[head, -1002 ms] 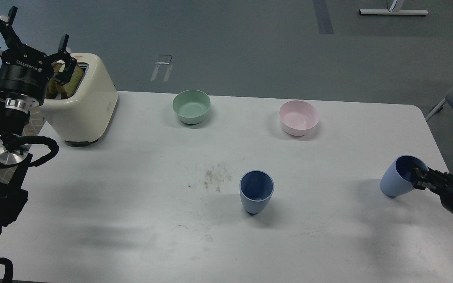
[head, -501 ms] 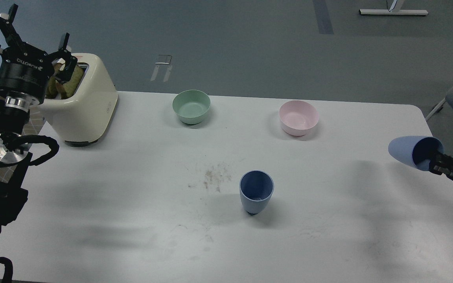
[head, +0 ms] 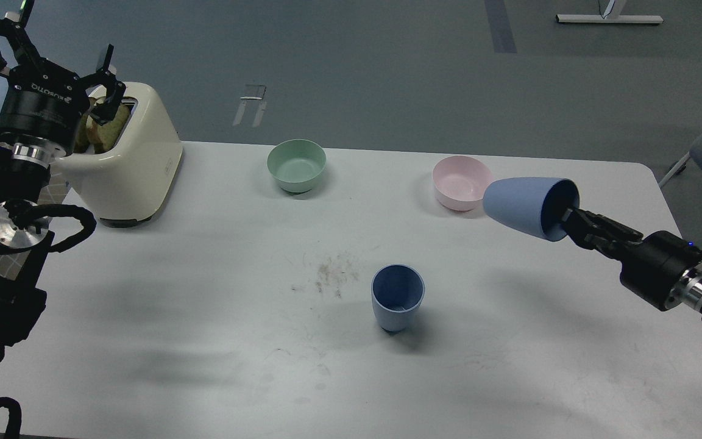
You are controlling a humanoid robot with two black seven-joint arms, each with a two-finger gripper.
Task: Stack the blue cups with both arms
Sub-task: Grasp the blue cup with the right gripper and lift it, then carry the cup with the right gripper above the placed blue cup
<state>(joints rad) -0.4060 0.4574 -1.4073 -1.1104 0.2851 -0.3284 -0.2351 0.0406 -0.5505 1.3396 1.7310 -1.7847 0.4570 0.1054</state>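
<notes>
One blue cup [head: 397, 297] stands upright, mouth up, near the middle of the white table [head: 205, 341]. My right gripper [head: 565, 221] is shut on the rim of the second blue cup [head: 521, 207] and holds it in the air on its side, base pointing left, just right of the pink bowl. One finger is inside the cup's mouth. My left gripper [head: 52, 46] is open and empty, raised high at the far left above the toaster.
A cream toaster [head: 128, 161] with bread in its slots stands at the back left. A pale green bowl [head: 297, 164] and a pale pink bowl [head: 459, 182] stand at the back. Crumbs [head: 329, 274] lie left of the standing cup.
My right gripper has lifted its blue cup off the table, tipped it onto its side and carried it left and up, to beside the pink bowl. My left gripper has risen slightly.
</notes>
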